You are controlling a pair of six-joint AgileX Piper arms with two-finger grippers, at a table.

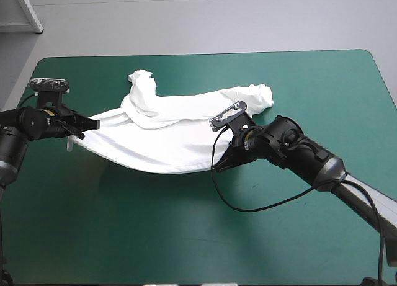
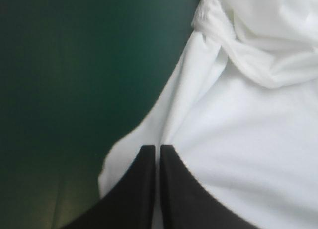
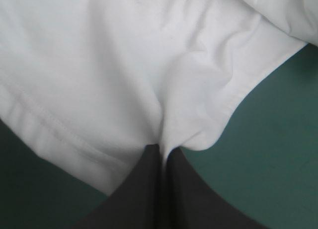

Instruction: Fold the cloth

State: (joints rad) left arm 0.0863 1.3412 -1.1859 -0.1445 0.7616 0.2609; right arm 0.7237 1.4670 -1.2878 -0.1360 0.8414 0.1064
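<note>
The left jaws are all but closed, pinching a fold of the white T-shirt (image 2: pixel 238 139) between their black tips. The right jaws are likewise nearly closed on a pinch of cloth close to its hemmed edge. Between the two pairs the T-shirt spans in a sagging curve. Ahead of them, its far part lies bunched on the teal-green surface (image 1: pixel 186 236).

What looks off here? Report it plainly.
The T-shirt is stretched between the left end effector and right end effector, both shut on it. Its far part is twisted into a rope-like roll, with a crumpled lump at the far left, so it is not flat for folding.
</note>
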